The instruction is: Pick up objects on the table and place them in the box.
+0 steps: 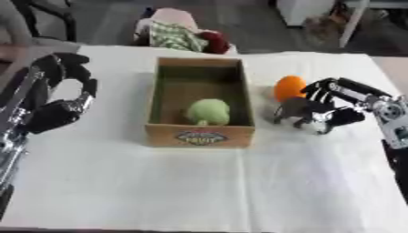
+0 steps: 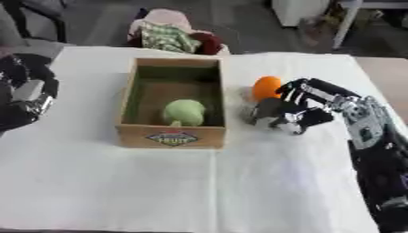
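Observation:
A brown cardboard box stands open in the middle of the white-covered table. A pale green round object lies inside it near the front wall. An orange ball-like object rests on the cloth just right of the box. My right hand comes in from the right, with its dark fingers at a grey toy just in front of the orange object. My left hand hovers at the left edge, well away from the box, fingers relaxed and holding nothing.
The white cloth covers the table, with wide bare room in front of the box. Beyond the far edge sits a heap of patterned cloth and a red thing on a seat.

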{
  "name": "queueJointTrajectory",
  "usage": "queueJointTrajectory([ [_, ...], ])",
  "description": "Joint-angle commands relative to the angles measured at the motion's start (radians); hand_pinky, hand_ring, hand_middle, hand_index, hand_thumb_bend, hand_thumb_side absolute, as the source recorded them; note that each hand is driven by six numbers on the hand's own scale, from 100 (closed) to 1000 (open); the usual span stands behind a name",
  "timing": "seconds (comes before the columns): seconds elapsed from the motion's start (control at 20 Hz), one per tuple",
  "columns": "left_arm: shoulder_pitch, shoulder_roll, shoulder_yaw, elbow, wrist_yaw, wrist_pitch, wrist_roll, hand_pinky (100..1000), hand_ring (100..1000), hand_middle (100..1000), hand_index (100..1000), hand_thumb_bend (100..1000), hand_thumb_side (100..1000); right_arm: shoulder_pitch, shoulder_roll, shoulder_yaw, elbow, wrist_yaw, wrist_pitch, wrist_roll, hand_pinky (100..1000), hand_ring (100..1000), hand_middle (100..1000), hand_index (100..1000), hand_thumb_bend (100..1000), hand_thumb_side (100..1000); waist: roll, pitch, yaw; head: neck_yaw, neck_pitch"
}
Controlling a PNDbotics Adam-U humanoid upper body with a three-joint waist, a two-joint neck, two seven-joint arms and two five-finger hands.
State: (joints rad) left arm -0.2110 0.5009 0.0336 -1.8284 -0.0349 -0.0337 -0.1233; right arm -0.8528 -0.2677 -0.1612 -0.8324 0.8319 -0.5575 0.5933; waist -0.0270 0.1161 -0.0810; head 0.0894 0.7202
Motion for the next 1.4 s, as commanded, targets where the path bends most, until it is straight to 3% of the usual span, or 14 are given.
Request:
queueJointTrajectory([
  [0.05, -0.007, 0.016, 0.010, -0.009, 0.005, 0.002, -0.002, 796, 602, 556, 758, 212, 165, -0.019, -0.024, -0.009, -0.038, -0.030, -0.009, 0.016, 620, 720, 726, 874, 100, 235, 0.001, -0.012, -0.002, -0.003, -0.008],
  [0.5, -0.006, 0.016, 0.011, -0.008, 0.006, 0.001, -0.005, 796, 602, 557, 759, 196, 167, -0.019, -0.030, -0.010, -0.091, -0.091, -0.012, 0.063, 632, 729, 728, 881, 100, 228, 0.003, -0.013, -0.003, -0.006, -0.008],
  [0.7, -0.007, 0.016, 0.010, -0.008, 0.007, 0.000, -0.008, 797, 603, 557, 759, 191, 168, -0.019, -0.031, 0.010, -0.080, -0.091, -0.034, 0.112, 668, 761, 744, 890, 100, 302, 0.003, -0.013, -0.003, -0.007, -0.008],
  [0.95, -0.007, 0.016, 0.009, -0.008, 0.008, -0.002, -0.010, 797, 603, 558, 760, 185, 170, -0.012, -0.023, 0.031, -0.053, -0.035, -0.063, 0.147, 770, 849, 806, 902, 100, 372, 0.004, -0.013, -0.001, -0.009, -0.009],
  [1.4, -0.007, 0.016, 0.007, -0.008, 0.007, -0.003, -0.014, 796, 603, 559, 760, 180, 171, -0.011, 0.000, 0.056, -0.012, 0.164, -0.106, 0.104, 797, 856, 826, 908, 100, 391, 0.005, -0.013, 0.003, -0.011, -0.012],
])
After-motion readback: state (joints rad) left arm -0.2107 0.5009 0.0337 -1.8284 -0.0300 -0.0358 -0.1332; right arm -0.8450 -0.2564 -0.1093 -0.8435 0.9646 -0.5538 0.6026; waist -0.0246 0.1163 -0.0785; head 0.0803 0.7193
